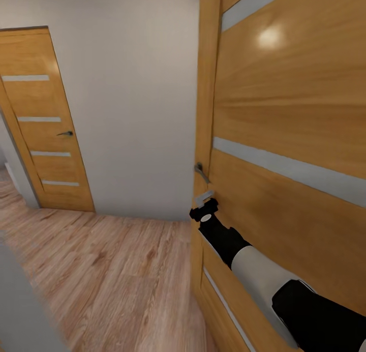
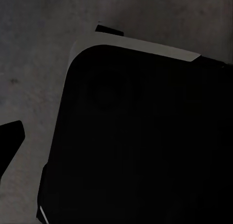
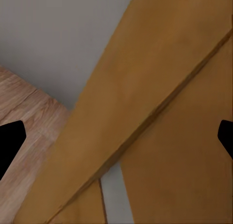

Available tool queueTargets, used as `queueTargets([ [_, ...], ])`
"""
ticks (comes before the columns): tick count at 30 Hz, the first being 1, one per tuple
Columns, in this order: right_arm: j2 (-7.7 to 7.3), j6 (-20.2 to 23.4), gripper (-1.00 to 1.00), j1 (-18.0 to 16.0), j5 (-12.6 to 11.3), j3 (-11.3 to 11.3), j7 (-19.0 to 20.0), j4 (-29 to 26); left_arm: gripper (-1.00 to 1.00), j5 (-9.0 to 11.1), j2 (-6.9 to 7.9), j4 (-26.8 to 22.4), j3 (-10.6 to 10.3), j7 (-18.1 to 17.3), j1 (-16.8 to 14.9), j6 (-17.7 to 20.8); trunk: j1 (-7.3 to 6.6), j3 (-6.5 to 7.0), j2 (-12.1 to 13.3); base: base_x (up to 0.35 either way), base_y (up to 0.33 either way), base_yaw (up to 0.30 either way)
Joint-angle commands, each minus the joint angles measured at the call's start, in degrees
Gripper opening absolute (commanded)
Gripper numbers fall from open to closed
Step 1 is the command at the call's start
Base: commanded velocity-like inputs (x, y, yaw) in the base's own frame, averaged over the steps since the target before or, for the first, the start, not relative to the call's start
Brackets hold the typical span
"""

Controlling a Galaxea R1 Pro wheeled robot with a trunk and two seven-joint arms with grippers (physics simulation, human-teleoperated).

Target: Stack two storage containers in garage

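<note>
Our right gripper [image 1: 205, 204] sits just below the lever handle [image 1: 201, 171] of the near wooden door [image 1: 290, 113], its jaws spread wide. Beyond this door, a second wooden door [image 1: 46, 133] stands closed above the plank floor [image 1: 112, 270]. We cannot tell how our left gripper stands.

Right in front of me stands a wooden door [image 1: 290, 118], honey-coloured with pale grey horizontal strips and a soft glare of light high on its panel. Its metal handle [image 1: 201, 172] sits at the door's left edge, beside the frame post [image 1: 206, 88]. Left of that door runs a plain light grey wall [image 1: 132, 103]. Further left along the wall is a second door [image 1: 43, 128] of the same make, shut, with a dark handle. Below both lies light wood-plank floor [image 1: 117, 270].
</note>
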Motion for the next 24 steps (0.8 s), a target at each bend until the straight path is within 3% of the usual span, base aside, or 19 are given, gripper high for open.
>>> queueTargets([
  [1, 0.0, 0.59, 1.0, -0.07, 0.7, 0.11, -0.44, 0.01, 1.0, 0.29, -0.01, -0.04, -0.01, -0.02, 0.01, -0.12, 0.03, -0.05, -0.02, 0.321, 0.0, 0.0],
  [11, 0.0, 0.59, 1.0, -0.07, 0.71, -0.2, -0.46, 0.13, 1.0, 0.32, -0.01, -0.04, 0.0, -0.01, 0.0, -0.17, 0.03, -0.05, -0.02, 0.295, 0.0, 0.0],
  [20, 0.0, 0.32, 1.0, -0.07, 0.76, -0.32, -0.48, 0.27, 1.0, 0.55, -0.01, -0.13, 0.25, 0.04, 0.01, -0.21, 0.03, -0.05, -0.02, 0.039, 0.0, 0.0],
  [24, 0.0, -3.18, 1.0, -0.07, 0.79, -0.57, -0.49, 4.32, 1.0, 0.62, -0.01, -0.13, 0.26, 0.05, 0.0, -0.21, 0.03, -0.05, -0.02, 0.0, 0.0, 0.0],
])
